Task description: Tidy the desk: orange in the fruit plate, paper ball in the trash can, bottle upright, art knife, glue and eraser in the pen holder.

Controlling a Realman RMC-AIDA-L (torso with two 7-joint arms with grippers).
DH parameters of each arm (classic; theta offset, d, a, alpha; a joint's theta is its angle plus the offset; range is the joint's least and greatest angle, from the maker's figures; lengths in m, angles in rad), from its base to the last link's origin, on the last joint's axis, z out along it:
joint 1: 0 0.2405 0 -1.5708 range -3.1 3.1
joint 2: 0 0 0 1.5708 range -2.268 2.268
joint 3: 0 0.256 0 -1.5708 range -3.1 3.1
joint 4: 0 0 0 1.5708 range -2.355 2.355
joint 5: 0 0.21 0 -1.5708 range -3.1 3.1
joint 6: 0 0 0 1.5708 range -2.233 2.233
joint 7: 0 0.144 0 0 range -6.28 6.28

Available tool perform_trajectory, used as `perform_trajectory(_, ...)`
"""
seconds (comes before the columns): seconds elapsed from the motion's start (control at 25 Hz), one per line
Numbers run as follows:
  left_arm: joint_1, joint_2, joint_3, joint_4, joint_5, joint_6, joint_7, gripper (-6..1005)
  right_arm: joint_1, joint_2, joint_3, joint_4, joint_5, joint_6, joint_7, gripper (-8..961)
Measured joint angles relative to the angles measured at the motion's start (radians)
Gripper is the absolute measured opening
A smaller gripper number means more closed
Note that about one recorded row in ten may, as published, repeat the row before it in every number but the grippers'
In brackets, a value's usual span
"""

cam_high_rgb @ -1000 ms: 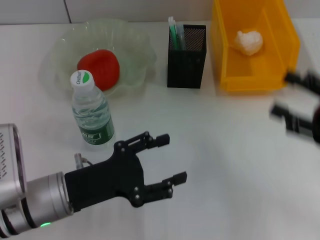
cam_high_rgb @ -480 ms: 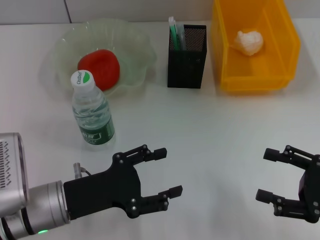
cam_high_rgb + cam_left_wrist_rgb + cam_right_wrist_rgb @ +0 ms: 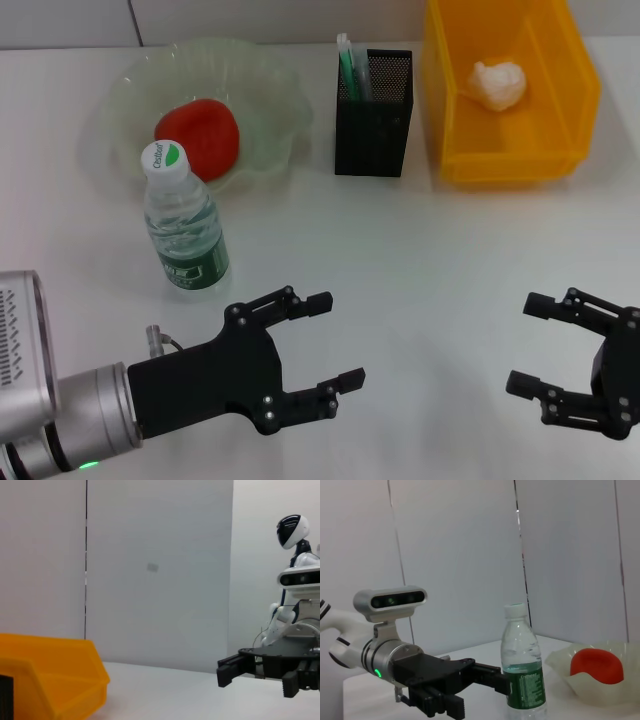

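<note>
The orange (image 3: pixel 197 137), reddish, lies in the translucent fruit plate (image 3: pixel 270 100) at the back left. In front of the plate the bottle (image 3: pixel 183 225) stands upright with its cap on. The paper ball (image 3: pixel 499 83) rests inside the yellow trash can (image 3: pixel 580 100). Slim white and green things stick out of the black mesh pen holder (image 3: pixel 374 98); the art knife, glue and eraser are hidden or cannot be told apart. My left gripper (image 3: pixel 335 340) hangs open near the front, right of the bottle. My right gripper (image 3: pixel 527 343) is open at the front right, holding nothing.
The right wrist view shows the bottle (image 3: pixel 522 670) beside my left gripper (image 3: pixel 455 685), with the plate (image 3: pixel 570 680) behind. In the left wrist view are the yellow can (image 3: pixel 50 680) and a white wall.
My right gripper swung from the far right edge down to the front right, then settled. My left gripper drew back slightly toward the front edge.
</note>
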Motion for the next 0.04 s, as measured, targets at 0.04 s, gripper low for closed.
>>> perform_trajectory(0.04,0.001,-0.002,0.0,-0.003,-0.001,0.001,0.01,783,0.001,0.0,0.0,0.002,0.001,0.004,0.0,826)
